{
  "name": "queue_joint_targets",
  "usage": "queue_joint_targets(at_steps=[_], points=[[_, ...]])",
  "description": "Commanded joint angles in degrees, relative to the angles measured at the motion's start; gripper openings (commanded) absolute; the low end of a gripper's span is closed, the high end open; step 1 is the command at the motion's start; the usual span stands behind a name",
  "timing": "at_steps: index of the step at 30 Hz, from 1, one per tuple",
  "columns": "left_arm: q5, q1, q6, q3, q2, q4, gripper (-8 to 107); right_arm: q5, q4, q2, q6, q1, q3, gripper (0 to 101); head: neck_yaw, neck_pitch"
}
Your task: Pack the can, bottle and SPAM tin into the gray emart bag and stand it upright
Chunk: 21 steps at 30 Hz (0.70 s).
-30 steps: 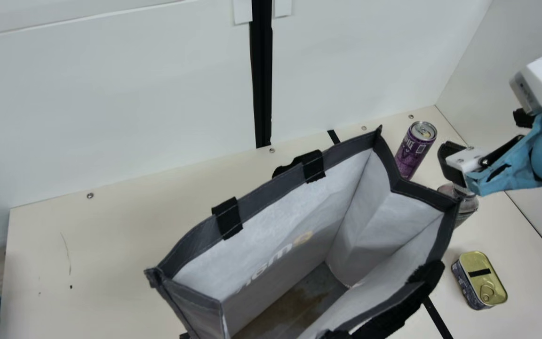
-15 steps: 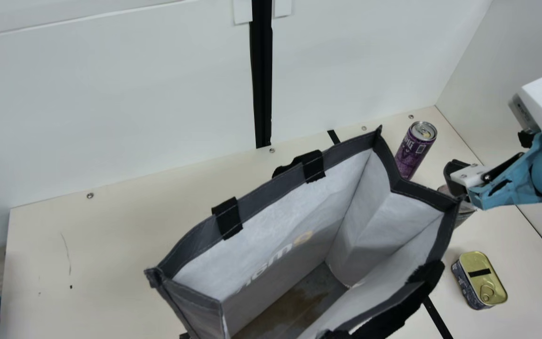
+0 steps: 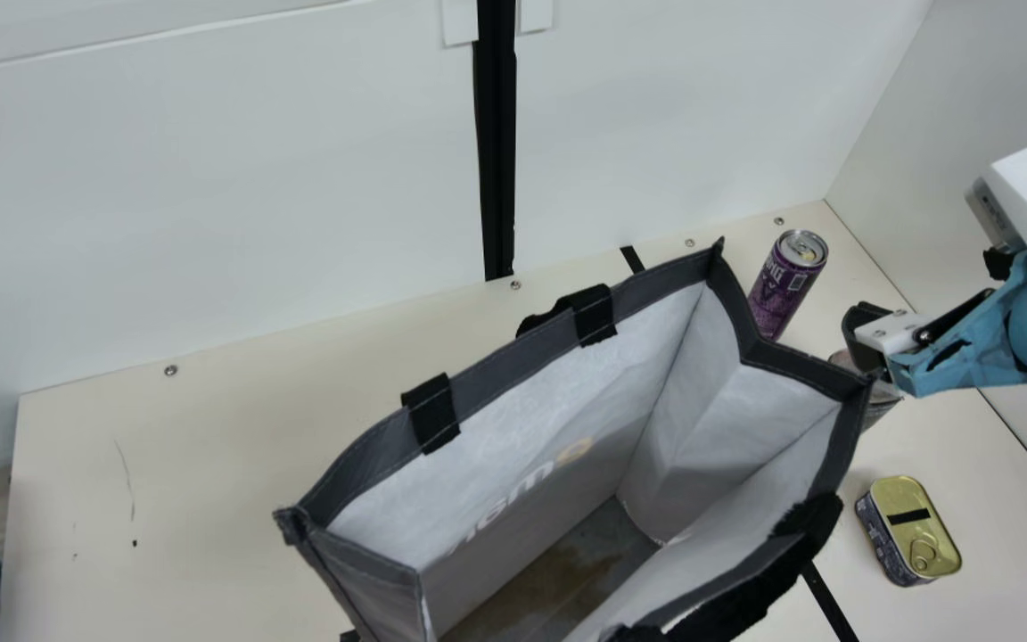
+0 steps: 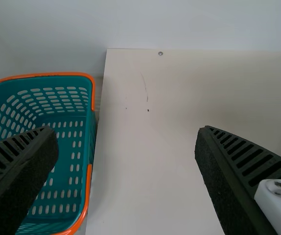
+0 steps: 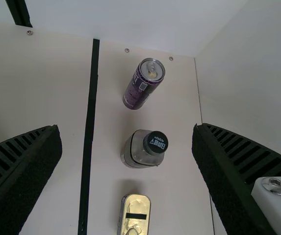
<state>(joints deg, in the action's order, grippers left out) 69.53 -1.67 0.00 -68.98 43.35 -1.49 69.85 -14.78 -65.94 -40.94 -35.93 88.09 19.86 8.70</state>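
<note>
The gray fabric bag [image 3: 513, 383] stands open-mouthed on the cream table [image 3: 210, 499], with darker gray trim around its rim, black strap handles, a pale inner lining with faint lettering in reverse, and a stained, brownish floor. Near its far right corner the slim purple can [image 3: 781, 294] stands upright, its silver top bearing a pull tab. The small clear plastic bottle [image 3: 879, 408] also stands upright outside the bag, between the can and the flat rectangular tin [image 3: 910, 526], which lies on the table with its gold lid and ring pull uppermost, a black strip across the lid and dark printed sides. In the main view the right gripper [image 3: 866, 339] hides the bottle's upper part; the right wrist view reveals its black screw cap with pale print and the bare gaps separating bottle, can and tin, all on one side of the long black tape line [image 5: 89, 127]. There the right gripper's two ribbed fingers are spread wide with nothing between the pads. In the left wrist view the left gripper [image 4: 127, 131] is likewise parted and unloaded, and the teal slotted basket [image 4: 42, 75] with orange trim displays its inside, while the main view catches just its edge.
</note>
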Motion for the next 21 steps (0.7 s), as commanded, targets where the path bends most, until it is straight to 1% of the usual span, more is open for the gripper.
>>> queue_joint_targets(at_steps=[1,21], points=[[0.0,0.0,0.0,0.0,0.0,0.0,90,0.0,0.0,0.0,0.0,0.0,0.0,95,0.1,1.3],[-0.5,-0.8,0.1,-0.3,0.5,0.2,90,0.0,0.0,0.0,0.0,0.0,0.0,95,0.1,1.3]])
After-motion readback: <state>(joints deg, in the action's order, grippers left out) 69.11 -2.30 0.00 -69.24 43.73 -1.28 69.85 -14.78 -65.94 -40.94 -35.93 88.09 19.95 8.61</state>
